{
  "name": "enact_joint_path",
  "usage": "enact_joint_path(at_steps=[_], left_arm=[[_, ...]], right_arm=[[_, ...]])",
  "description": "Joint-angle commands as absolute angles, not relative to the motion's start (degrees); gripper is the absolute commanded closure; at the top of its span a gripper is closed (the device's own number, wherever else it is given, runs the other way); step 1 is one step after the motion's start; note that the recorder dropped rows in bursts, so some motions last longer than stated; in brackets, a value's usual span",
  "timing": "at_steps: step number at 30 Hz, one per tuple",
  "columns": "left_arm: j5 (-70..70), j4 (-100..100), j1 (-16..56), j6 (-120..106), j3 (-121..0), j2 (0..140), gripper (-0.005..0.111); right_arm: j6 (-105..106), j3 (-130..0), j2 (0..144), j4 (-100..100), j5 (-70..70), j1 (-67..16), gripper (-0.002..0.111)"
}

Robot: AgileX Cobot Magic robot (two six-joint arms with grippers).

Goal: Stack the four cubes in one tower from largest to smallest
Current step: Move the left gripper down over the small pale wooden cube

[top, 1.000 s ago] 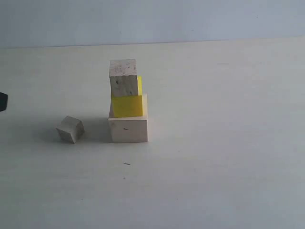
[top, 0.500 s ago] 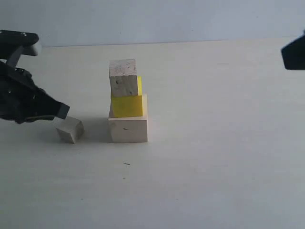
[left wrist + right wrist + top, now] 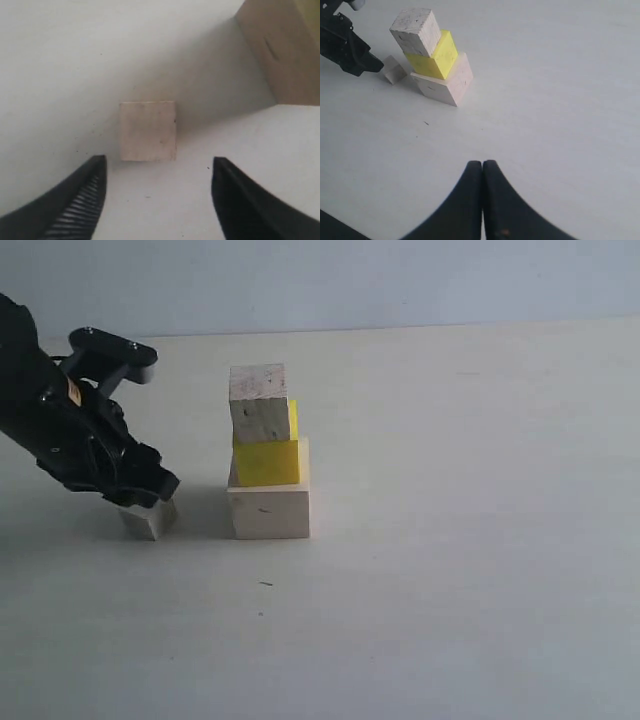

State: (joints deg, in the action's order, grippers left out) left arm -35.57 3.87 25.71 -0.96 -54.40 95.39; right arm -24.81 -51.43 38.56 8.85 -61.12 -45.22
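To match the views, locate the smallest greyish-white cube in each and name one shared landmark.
Exterior view: smallest greyish-white cube on the table, under the left end effector, beside the tower.
Left wrist view: the cube mid-picture, beyond the open jaws.
Right wrist view: the cube small, beside the tower's base.
Shared landmark: the large pale wood cube.

Black arm [image 3: 70, 430], ribbed black claw [image 3: 159, 162]

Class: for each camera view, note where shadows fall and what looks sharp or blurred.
Exterior view: soft, even light, faint shadow left of the pale wood cube. Left wrist view: greyish-white cube fairly sharp, left gripper blurred. Right wrist view: right gripper dark and soft, tower crisp.
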Motion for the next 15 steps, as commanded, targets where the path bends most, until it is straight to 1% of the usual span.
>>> enact_joint_path(at_steps=[1, 15], left_arm=[[-33.22, 4.17, 25.63, -1.12, -54.81, 97.23, 0.035], [-27.93, 7.0, 25.63, -2.83, -54.81, 104.3, 0.035]], right_arm=[[-21.91, -51.22, 38.24, 9.02, -61.09, -45.33, 0.108], [-20.49, -51.22, 38.24, 8.71, -61.92, -45.33, 0.108]])
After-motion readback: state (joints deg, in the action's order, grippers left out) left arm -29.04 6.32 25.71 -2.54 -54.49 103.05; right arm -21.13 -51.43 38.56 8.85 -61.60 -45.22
